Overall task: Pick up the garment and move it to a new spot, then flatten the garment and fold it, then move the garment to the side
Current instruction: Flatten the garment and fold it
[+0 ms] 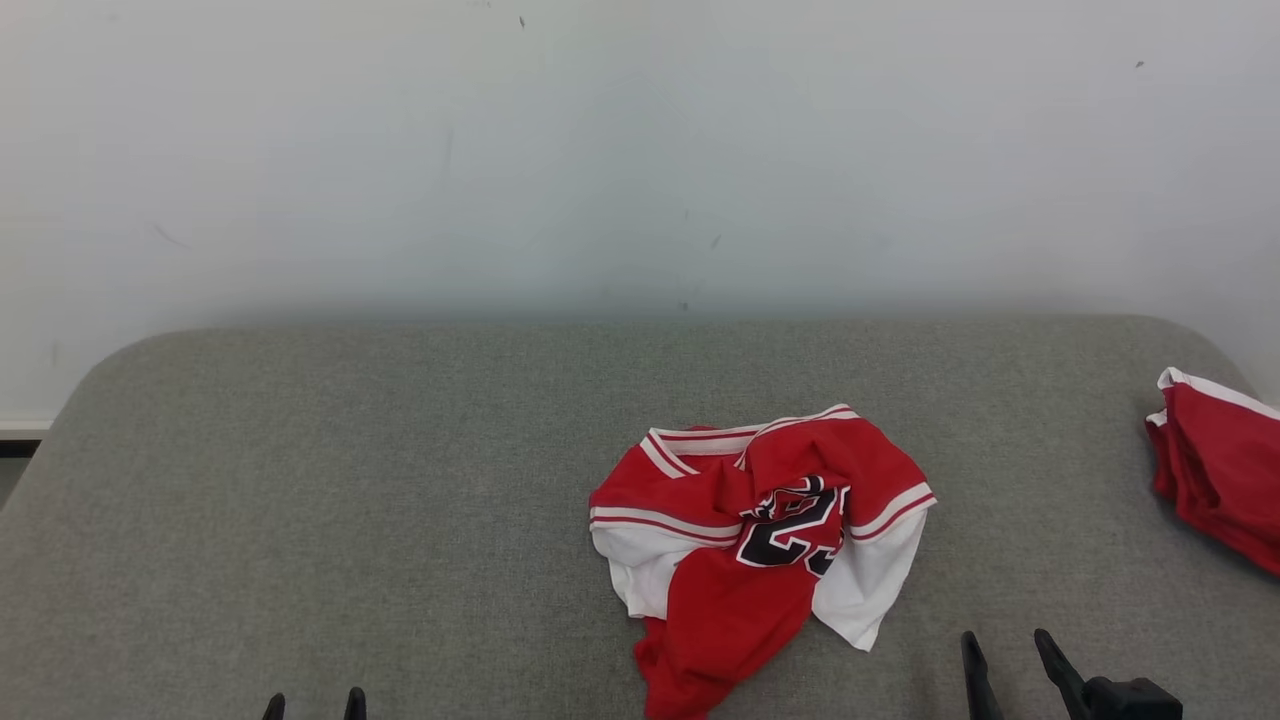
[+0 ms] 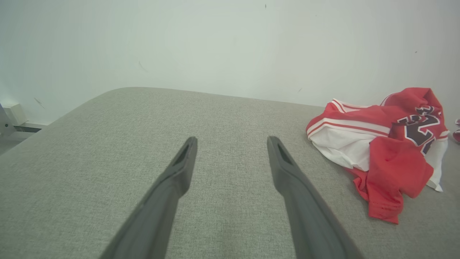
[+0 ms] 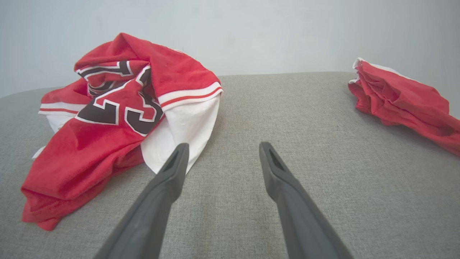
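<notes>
Both open, empty: left hand (image 1: 313, 702), right hand (image 1: 1005, 640); crumpled garment (image 1: 760, 530) between; second red cloth (image 1: 1220, 470) far right.

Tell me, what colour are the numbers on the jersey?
The numbers are black, edged white; clearest in the right wrist view.

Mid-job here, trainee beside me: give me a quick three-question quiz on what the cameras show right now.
1. True or false: the right jaws grip the crumpled red and white jersey.
2. Where does the other red garment lie? A: toward the right end of the grey fabric surface; B: on top of the jersey; C: on the floor.
3. Fill in: both pairs of jaws stand ____.
Key: 1 false; 2 A; 3 open.
</notes>
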Available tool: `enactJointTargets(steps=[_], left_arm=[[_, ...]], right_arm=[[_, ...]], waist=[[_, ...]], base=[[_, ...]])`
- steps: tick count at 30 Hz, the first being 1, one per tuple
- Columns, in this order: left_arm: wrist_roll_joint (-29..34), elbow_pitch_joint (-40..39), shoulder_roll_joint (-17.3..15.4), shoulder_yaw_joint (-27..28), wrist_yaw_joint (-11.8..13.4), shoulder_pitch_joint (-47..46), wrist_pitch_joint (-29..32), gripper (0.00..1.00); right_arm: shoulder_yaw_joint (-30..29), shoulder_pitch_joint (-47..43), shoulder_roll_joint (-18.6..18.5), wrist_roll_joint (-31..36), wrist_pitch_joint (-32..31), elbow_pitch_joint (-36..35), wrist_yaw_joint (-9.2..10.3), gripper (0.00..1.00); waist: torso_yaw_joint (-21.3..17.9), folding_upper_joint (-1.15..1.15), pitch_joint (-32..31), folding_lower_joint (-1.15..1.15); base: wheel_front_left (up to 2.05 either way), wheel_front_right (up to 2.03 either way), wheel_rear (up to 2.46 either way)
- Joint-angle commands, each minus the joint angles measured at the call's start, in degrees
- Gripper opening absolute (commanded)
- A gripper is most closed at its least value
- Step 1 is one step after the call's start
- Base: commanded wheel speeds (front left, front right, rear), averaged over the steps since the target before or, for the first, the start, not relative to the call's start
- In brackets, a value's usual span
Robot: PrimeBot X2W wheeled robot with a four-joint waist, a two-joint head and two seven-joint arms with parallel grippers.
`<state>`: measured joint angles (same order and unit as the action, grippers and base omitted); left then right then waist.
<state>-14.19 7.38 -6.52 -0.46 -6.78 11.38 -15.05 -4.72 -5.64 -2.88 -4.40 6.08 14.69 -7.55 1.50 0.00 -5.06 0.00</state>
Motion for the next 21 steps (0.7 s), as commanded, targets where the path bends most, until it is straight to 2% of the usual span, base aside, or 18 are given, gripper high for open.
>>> enactJointTargets(steps=[1, 6, 15, 21], left_arm=[[0.06, 0.18, 0.23, -0.02, -0.21, -0.44, -0.17, 1.00], [-0.73, 2.18, 0.28, -0.90, -0.42, -0.88, 0.06, 1.00], [-2.03, 8.39, -1.50, -4.65, -0.72, -11.43, 5.05, 1.00], [-2.82, 13.30, -2.77, -7.35, -0.63, -21.15, 9.57, 1.00]], right_arm=[[-0.04, -0.04, 0.01, -0.15, 0.26, 0.00, 0.14, 1.00], [0.70, 0.54, 0.01, -0.35, 0.26, -0.10, 0.14, 1.00], [2.59, 1.83, 0.01, -0.17, 0.04, -0.93, 0.14, 1.00], [4.38, 2.81, 0.01, -0.41, -0.27, -0.93, 0.14, 1.00]], waist=[[0.13, 0.00, 0.00, 0.00], [-0.41, 0.00, 0.28, 0.00], [-5.01, 0.00, 2.98, 0.00], [-11.83, 0.00, 6.45, 0.00]], base=[[0.00, 0.00, 0.00], [0.00, 0.00, 0.00], [0.00, 0.00, 0.00], [0.00, 0.00, 0.00]])
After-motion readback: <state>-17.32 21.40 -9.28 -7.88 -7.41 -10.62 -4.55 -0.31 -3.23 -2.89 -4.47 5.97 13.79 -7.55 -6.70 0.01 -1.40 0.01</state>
